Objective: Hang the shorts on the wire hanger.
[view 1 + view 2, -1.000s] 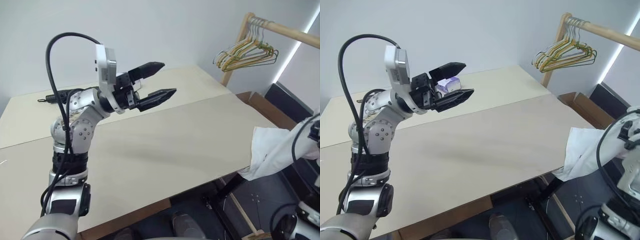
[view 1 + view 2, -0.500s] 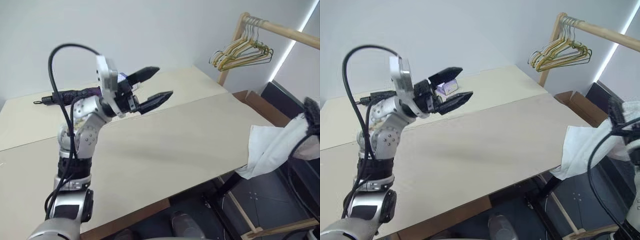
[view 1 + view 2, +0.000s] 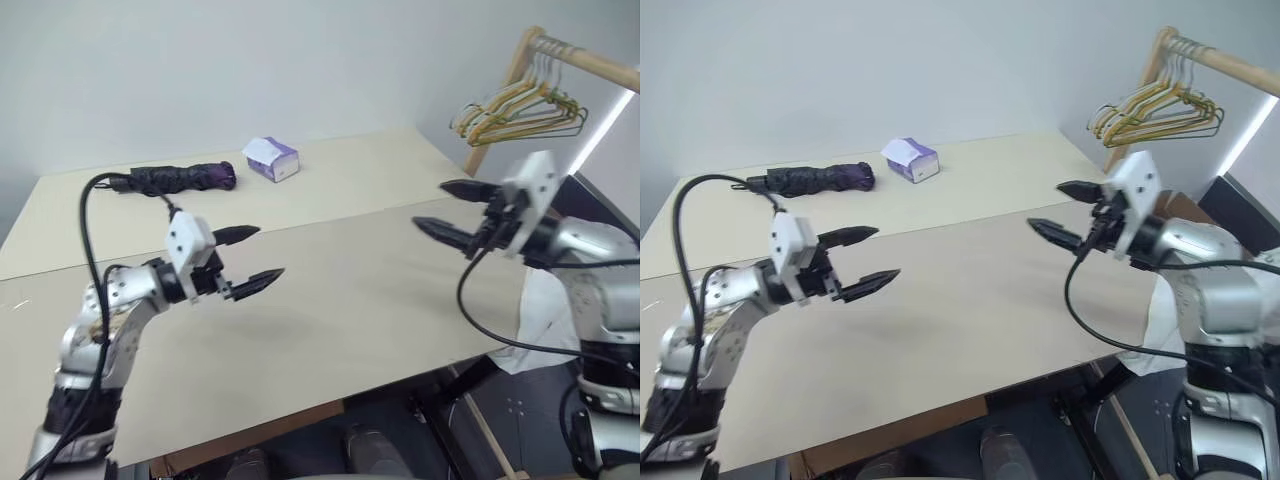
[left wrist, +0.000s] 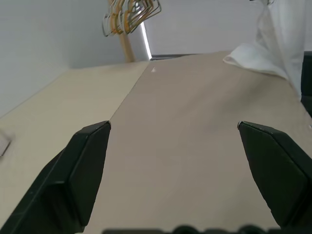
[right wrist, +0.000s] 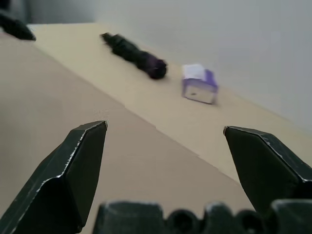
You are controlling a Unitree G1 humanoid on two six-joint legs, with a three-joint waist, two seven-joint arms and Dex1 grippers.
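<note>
Over the beige surface (image 3: 350, 290) both of my end effectors hover with nothing in them: the left end effector (image 3: 250, 255) is spread wide and released, and the right end effector (image 3: 445, 208) is released too, jaws apart, pointing across toward the left one. Beyond my right arm the shorts (image 4: 273, 39) droop over the surface's far right edge, mostly hanging off it. My worry is that a nudge from that arm could drag them to the floor. I cannot make out the wire hanger among the bunched hangers (image 3: 515, 105) on the wooden rail (image 3: 590, 62), so I might grab a wrong one. A folded umbrella (image 3: 180, 177) and small box (image 3: 272, 158) lie close together.
</note>
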